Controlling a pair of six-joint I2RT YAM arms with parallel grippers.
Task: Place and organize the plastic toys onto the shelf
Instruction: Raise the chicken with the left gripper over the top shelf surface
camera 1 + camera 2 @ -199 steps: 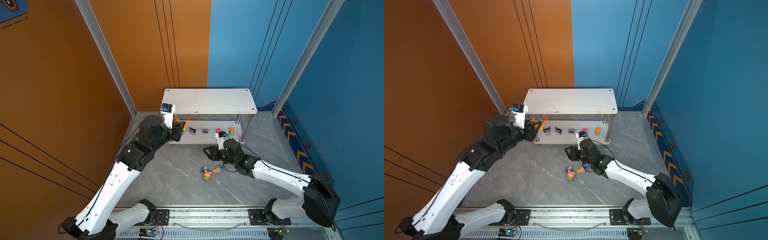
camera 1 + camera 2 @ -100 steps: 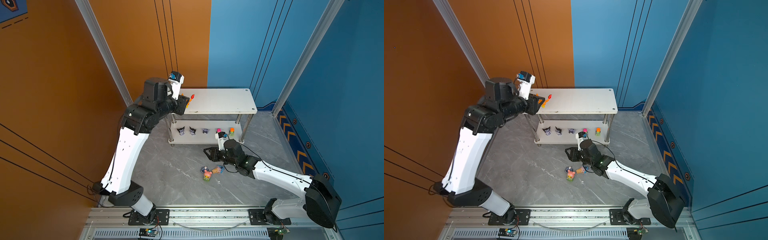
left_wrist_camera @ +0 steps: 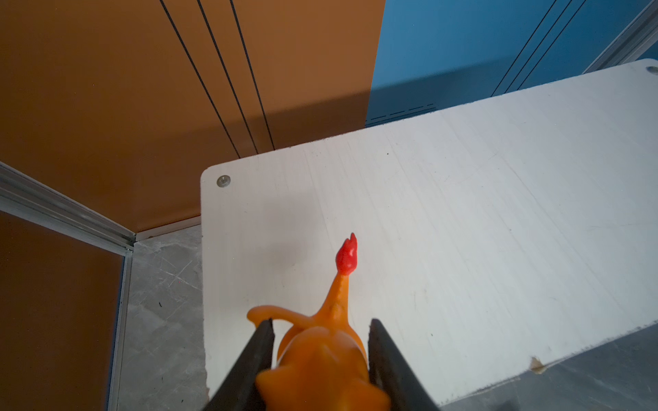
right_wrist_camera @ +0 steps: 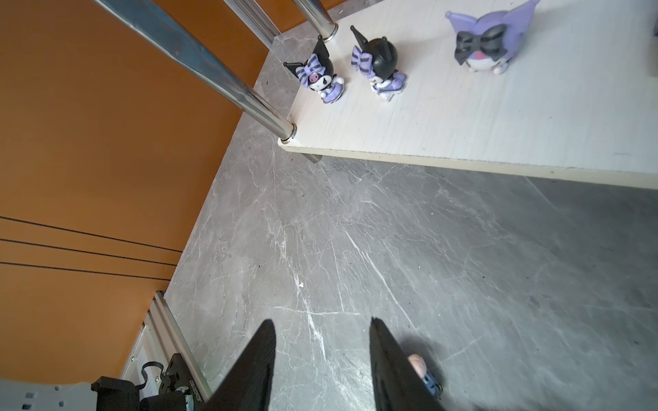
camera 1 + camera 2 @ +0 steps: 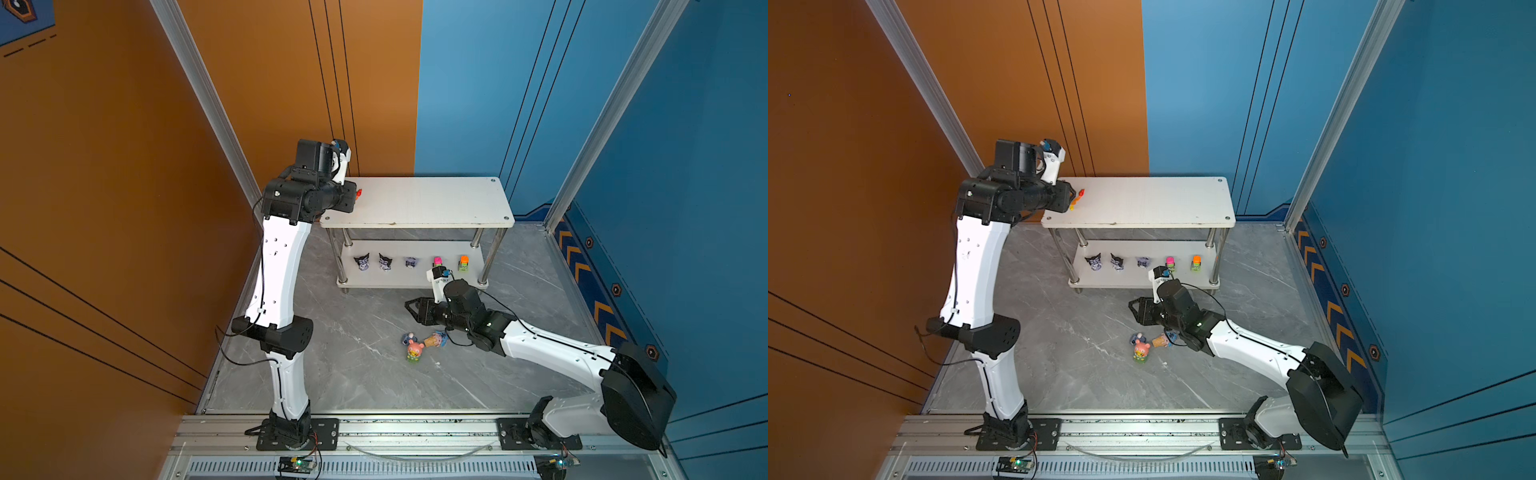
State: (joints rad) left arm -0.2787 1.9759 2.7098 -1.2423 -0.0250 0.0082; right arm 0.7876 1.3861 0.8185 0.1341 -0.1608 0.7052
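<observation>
Left gripper (image 3: 320,323) clamps orange toy (image 3: 322,359) above shelf (image 3: 480,213) top corner; lower it upright, inboard of shelf edge, then release. Right gripper (image 4: 322,322) gapes empty before shelf.

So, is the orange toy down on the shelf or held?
Held: the left hand grips the orange toy over the top of the shelf; whether it touches, cannot tell.

shelf (image 5: 432,203) top board bare past the left tool (image 3: 320,322) at its end, lower tier blocked by a five-toy row (image 5: 410,262) and chrome posts (image 5: 492,257), open tabletop (image 5: 365,316) ahead of the right tool (image 5: 411,311), three toys (image 5: 413,347) bunched beside its arm
</observation>
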